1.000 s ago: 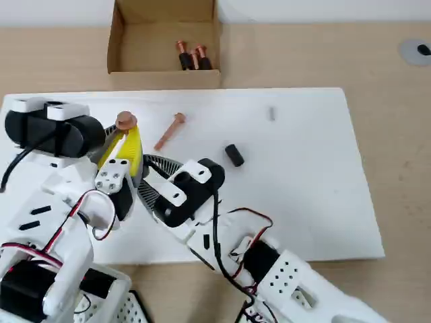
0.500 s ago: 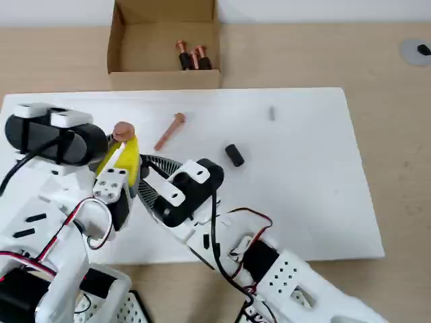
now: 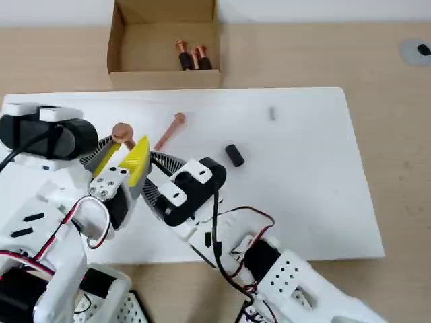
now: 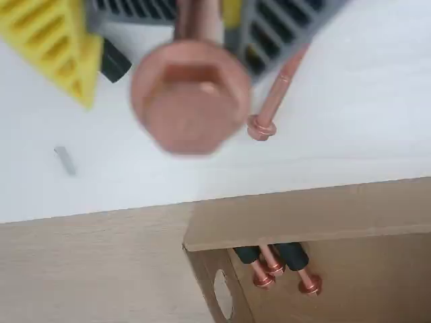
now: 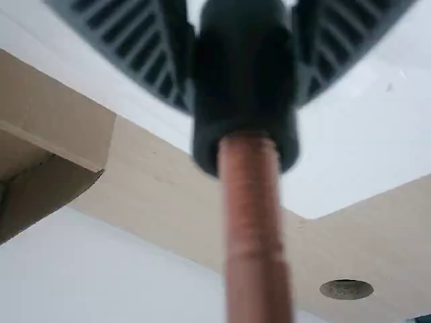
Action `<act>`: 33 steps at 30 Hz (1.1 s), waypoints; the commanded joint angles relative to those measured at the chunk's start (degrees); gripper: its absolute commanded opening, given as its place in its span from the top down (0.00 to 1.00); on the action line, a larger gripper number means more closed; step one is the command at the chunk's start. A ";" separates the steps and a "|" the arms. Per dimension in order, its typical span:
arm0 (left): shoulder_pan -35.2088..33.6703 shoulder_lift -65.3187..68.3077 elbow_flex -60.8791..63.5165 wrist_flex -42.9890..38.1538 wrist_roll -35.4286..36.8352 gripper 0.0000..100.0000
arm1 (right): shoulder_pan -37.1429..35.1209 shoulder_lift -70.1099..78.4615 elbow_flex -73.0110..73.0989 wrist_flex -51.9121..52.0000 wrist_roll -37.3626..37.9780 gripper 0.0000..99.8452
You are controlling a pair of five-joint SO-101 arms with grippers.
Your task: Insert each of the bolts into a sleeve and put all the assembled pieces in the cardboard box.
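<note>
bolt seated in a sleeve above the white board

the right hand point(image 5: 244, 27) is clenched on a black sleeve point(image 5: 244, 101). its dark grey ribbed fingers press the smooth, matte cylinder from both sides. a copper-coloured bolt point(image 5: 252, 229) sticks out of the sleeve's end, its shank metallic and finely threaded. in the left wrist view the same bolt shows its broad hexagonal head on a round flange.

the left hand point(image 3: 132, 145) is spread apart and grasps nothing. its yellow ribbed fingers point(image 4: 57, 47) stand to either side of the bolt, clear of the head. both hands meet over the left part of the white board point(image 3: 303, 188).

a loose bolt point(image 3: 170, 131) lies slanted on the board just beside the hands, slim and coppery. a loose sleeve point(image 3: 234, 155), short and black, lies on its side near the middle of the board. a small grey pin point(image 3: 272, 113) lies apart from it, toward the board's far edge.

the cardboard box point(image 3: 121, 40) stands beyond the board, plain brown with its flaps up and a round hole in one wall. a small cluster of assembled pieces point(image 3: 190, 57) lies on its floor, copper heads showing from black sleeves.

the board is a flat, smooth rectangle resting on a pale wood-grain tabletop point(image 3: 397, 134). a round grey disc point(image 3: 414, 50) is set into the tabletop at its far right.
</note>
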 commanded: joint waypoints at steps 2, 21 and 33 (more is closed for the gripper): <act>-0.53 -0.04 -2.02 0.09 0.53 0.86 | 1.01 -1.71 -2.59 -1.14 0.53 0.99; -0.26 -0.04 -2.46 7.21 -6.77 0.85 | 1.01 -1.71 -2.59 -1.05 0.35 0.99; -0.35 -0.04 -4.48 7.47 -5.89 0.82 | 1.01 -1.71 -2.95 1.23 0.35 0.99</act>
